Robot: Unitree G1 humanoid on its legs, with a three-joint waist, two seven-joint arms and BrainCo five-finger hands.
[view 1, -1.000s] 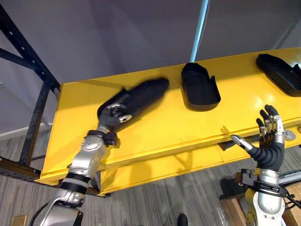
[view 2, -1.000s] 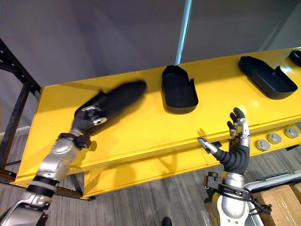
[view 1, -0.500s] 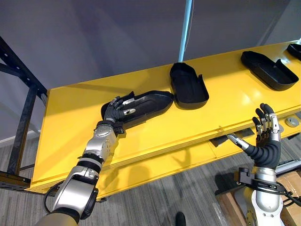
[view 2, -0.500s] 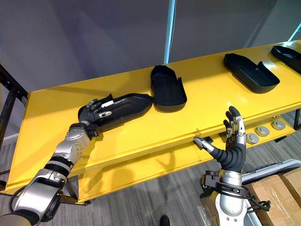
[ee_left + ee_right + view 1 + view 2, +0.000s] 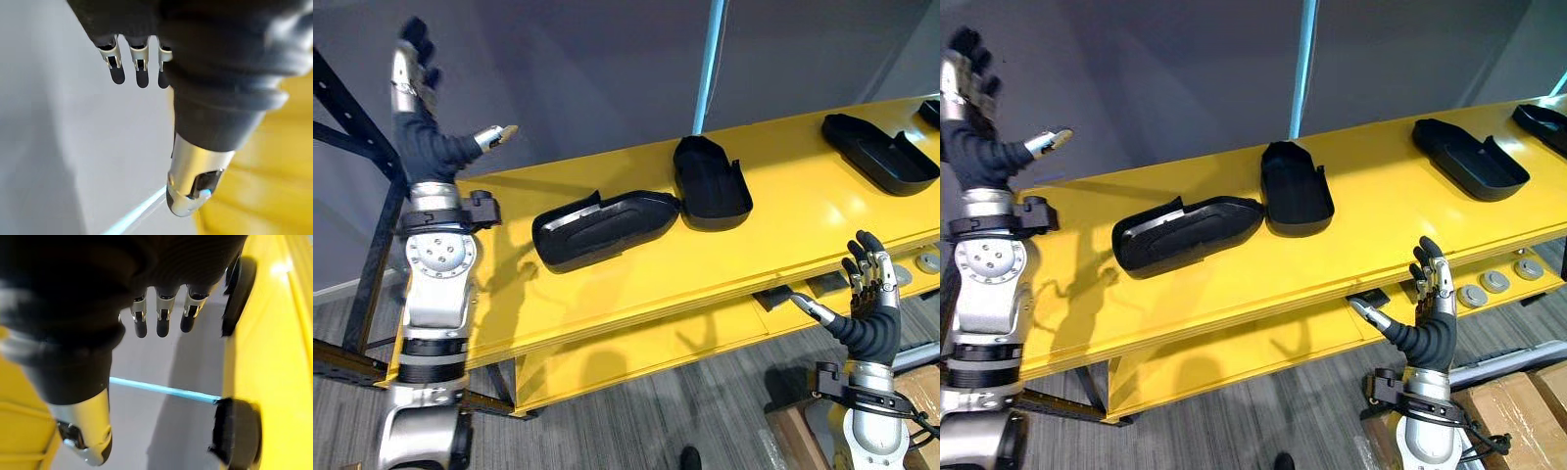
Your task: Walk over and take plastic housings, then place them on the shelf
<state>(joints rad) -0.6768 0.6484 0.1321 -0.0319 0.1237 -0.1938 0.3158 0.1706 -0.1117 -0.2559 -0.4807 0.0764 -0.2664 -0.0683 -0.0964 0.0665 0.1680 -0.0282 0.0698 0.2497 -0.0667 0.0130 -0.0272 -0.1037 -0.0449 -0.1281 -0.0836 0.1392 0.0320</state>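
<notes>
Black plastic housing [image 5: 607, 227] on yellow shelf [image 5: 656, 286] | left hand [image 5: 423, 145] aloft, fingers [image 5: 406, 76] spread, empty | right hand [image 5: 868, 321] fingers spread, empty

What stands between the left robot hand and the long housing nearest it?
Nothing visible. The left robot hand hovers open by the left end of the shelf; only bare yellow surface lies between it and the long housing.

Seen along the left hand [image 5: 215, 73] under its dark ribbed cover, held open with straight fingers [image 5: 142, 73] and thumb [image 5: 190, 186] apart, gripping nothing; behind, grey wall [image 5: 58, 147], slanting pale-blue pole [image 5: 139, 211], yellow shelf [image 5: 274, 186] beside the thumb.
</notes>
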